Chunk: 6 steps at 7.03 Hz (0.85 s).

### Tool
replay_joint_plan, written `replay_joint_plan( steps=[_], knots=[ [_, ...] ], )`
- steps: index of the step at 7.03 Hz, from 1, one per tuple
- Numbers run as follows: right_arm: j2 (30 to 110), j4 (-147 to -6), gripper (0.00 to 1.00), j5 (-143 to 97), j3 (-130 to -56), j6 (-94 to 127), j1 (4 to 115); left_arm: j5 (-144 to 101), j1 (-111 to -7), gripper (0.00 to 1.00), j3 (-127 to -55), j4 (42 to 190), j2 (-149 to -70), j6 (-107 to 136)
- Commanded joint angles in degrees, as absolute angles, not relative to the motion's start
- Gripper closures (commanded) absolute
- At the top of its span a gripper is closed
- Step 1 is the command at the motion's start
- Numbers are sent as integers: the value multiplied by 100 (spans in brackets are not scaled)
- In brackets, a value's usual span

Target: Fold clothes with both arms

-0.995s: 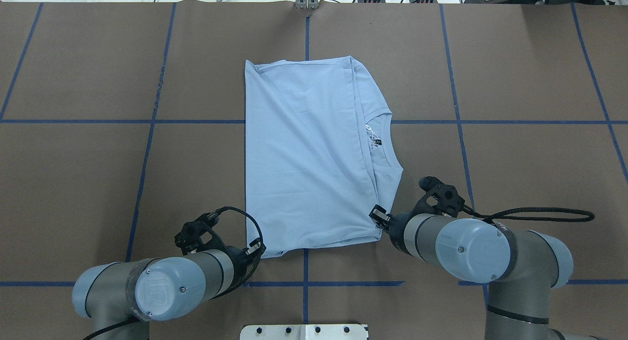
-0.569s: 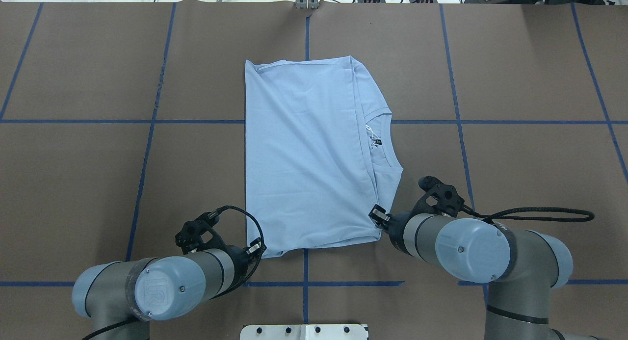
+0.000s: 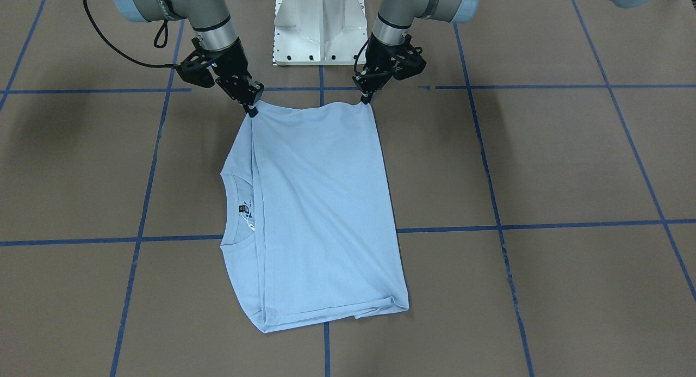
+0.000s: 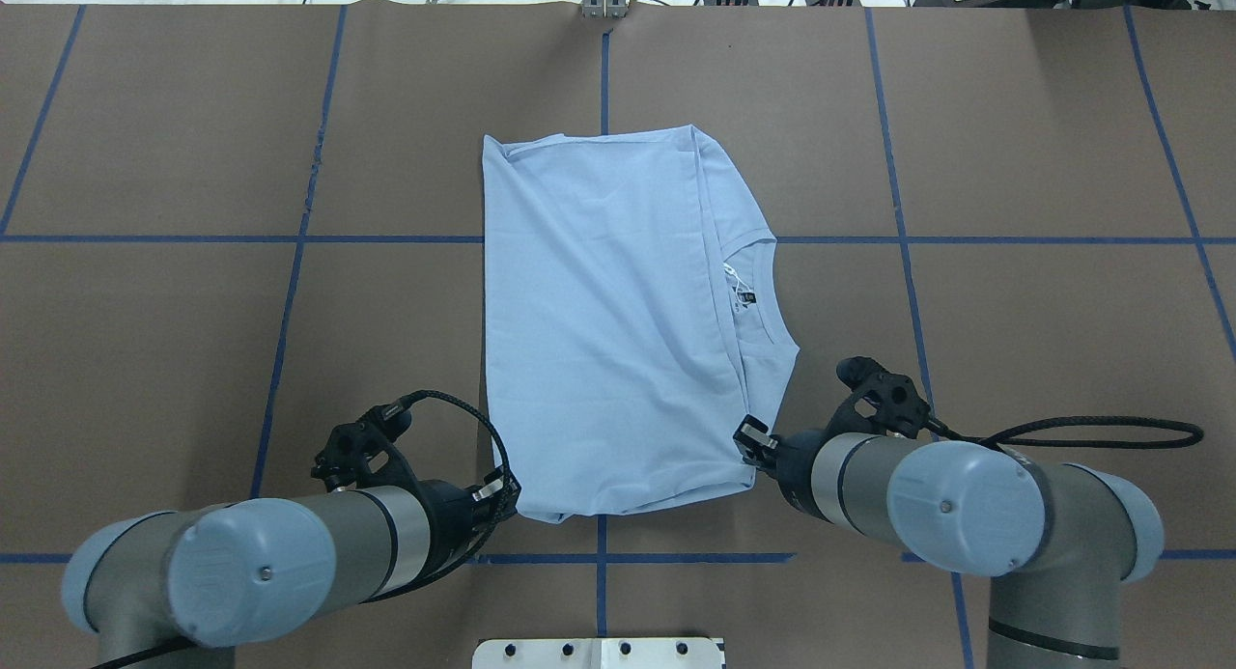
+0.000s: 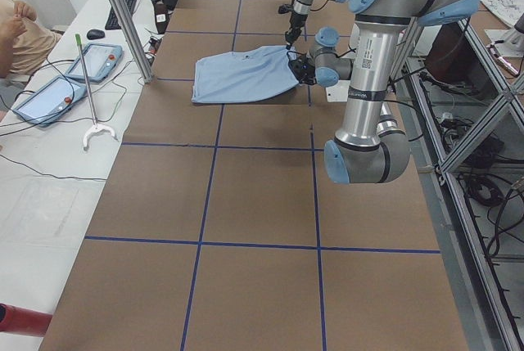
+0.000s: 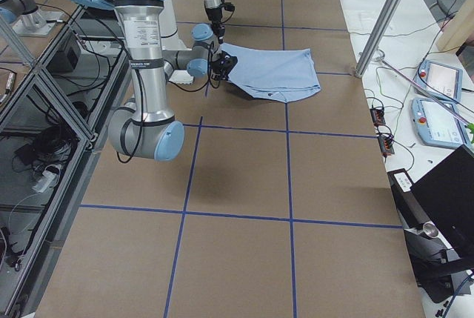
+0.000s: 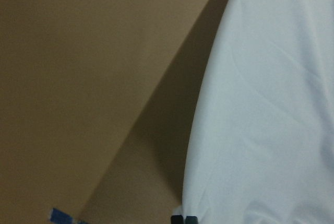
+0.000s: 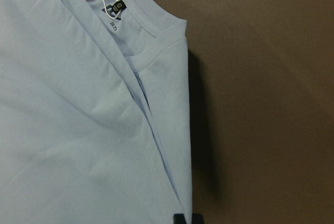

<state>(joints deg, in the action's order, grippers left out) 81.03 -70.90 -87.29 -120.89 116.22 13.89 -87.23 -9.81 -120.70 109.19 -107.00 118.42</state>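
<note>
Two pinches going on here, so you've basically got one on each near corner of the folded light blue T-shirt (image 4: 608, 312). Going by the overhead view, the shirt lies around the middle of the brown table (image 4: 1014, 312), folded into a tall rectangle straddling the blue tape lines (image 4: 145, 238), with its black neck label (image 4: 742, 285) showing on the 3 o'clock side. The left gripper (image 4: 504, 490) sits at the shirt's 7 o'clock corner, and in its wrist view you can see the two fingertips (image 7: 183, 217) pressed together right on the edge of the fabric, with a dark shadow on the table beside the cloth. The right gripper (image 4: 748, 437) has the 5 o'clock corner, tips clamped on the cloth just below the shoulder fold in its own wrist view too. From the front-facing camera the near edge sags slightly in a wavy line between the two grippers, and the side views show that edge raised a bit off the table while the far end, at 12 o'clock, lies flat.
</note>
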Motion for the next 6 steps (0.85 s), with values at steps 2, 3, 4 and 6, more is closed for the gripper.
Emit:
replay_joint_plan(
  steps=[2,3,4,6],
  knots=[
    [8726,-7084,100,-9097,-13409,11795,1309,-9123,-993,100,-13139,10301,-10704,11900],
    [8623,-7084,100,-9131,-13421,11778,1553,-9123,-1359,100,-13087,10283,-10827,11892],
    [8378,-7084,100,-9106,-13264,11751,1764,-9123,-1719,100,-13052,10205,-10976,11805],
    [7642,-7154,100,-9149,-12485,11716,2344,-9141,-2475,100,-12449,10178,-11336,11139]
  ],
)
